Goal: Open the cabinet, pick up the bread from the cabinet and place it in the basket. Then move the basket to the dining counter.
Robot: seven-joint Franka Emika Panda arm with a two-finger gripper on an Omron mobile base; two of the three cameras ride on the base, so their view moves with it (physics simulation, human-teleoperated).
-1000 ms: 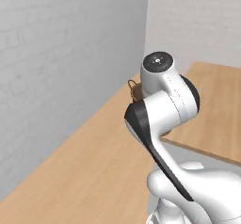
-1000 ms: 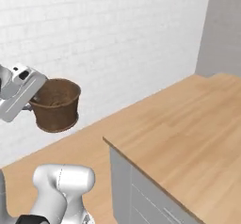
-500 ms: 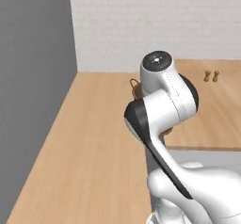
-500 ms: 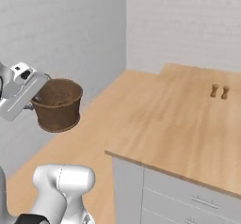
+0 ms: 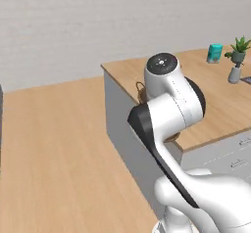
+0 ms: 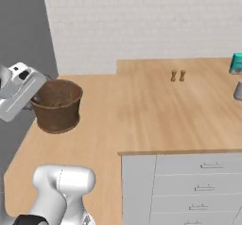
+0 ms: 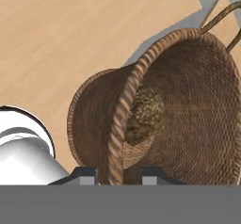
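The round brown basket [image 6: 57, 107] hangs in the air beside the counter, over the wooden floor. My gripper [image 6: 39, 93] is shut on its near rim. Along the hand, the woven rim runs between my two fingertips [image 7: 85, 175], and the basket [image 7: 188, 105] is tilted toward the camera. The lumpy dark brown bread [image 7: 145, 115] lies inside it against the wall. From the left base camera, my own arm covers most of the basket [image 5: 141, 94], leaving one loop handle in sight. The cabinet is out of view. I cannot tell whether the counter ahead is the dining counter.
A light wood-topped counter [image 6: 156, 125] with grey drawer fronts stands ahead. It carries two small shakers [image 6: 178, 75], a teal container [image 6: 237, 63] and a potted plant [image 5: 237, 58]. A white brick wall lies behind, a dark grey wall [image 6: 23, 39] to the left.
The whole picture has swung round, so the cameras have moved with the base. The counter's drawer fronts, teal container and plant have come into sight. The basket stays in my grip.
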